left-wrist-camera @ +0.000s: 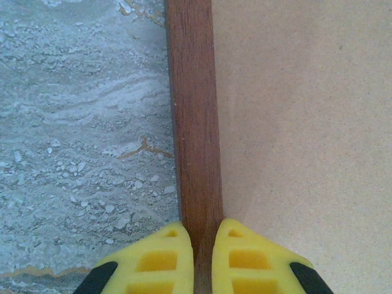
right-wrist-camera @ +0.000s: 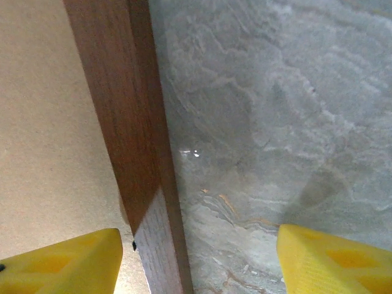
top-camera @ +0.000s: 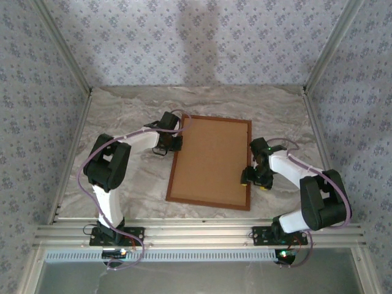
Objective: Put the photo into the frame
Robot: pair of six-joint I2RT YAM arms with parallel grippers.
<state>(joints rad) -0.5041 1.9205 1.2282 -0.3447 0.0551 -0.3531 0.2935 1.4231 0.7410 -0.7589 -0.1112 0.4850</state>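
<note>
The frame [top-camera: 175, 164], reddish-brown wood with narrow bars, lies flat on the marble table with a plain brown backing board [top-camera: 211, 160] filling it. The photo is out of view. My left gripper [top-camera: 174, 142] is at the frame's left bar near the far corner. In the left wrist view its yellow fingers [left-wrist-camera: 160, 260] pinch that bar [left-wrist-camera: 195, 122], so this gripper [left-wrist-camera: 202, 242] is shut on it. My right gripper [top-camera: 250, 177] is at the right bar [right-wrist-camera: 131, 122] and stands open [right-wrist-camera: 199, 245], one finger over the board [right-wrist-camera: 49, 122], the other over the table.
The marble table [top-camera: 122, 110] is walled by patterned panels at the back and both sides. An aluminium rail [top-camera: 196, 236] runs along the near edge by the arm bases.
</note>
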